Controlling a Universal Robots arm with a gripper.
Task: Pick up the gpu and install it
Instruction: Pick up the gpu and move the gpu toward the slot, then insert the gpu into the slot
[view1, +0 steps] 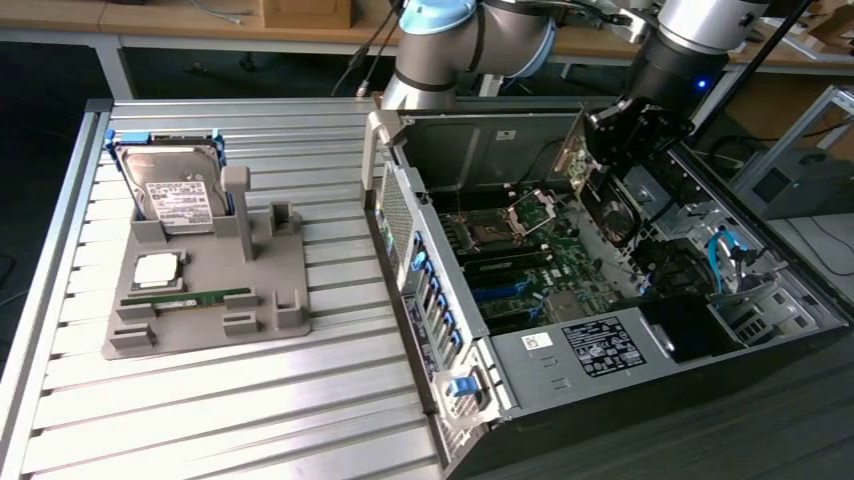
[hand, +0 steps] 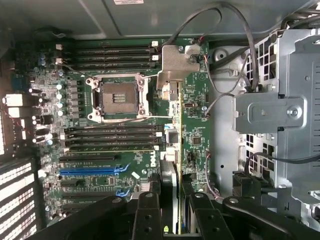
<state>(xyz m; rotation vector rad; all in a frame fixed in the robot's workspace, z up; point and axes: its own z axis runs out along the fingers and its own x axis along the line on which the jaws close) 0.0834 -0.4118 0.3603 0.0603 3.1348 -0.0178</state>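
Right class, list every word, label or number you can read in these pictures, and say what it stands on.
"DELL": white logo on the green motherboard, turned sideways.
White label on the boxy silver hard drive: too small to read.
Black sticker on the grey metal computer case: too small to read.
Thin dark gpu card in the fingers: nothing readable.

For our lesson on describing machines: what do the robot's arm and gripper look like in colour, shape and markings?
The arm is built of rounded silver-grey tubes, with a pale blue cap on one joint. Its wrist section is black, with a small blue light. The gripper is matte black and blocky, its fingers flat bars with small round holes.
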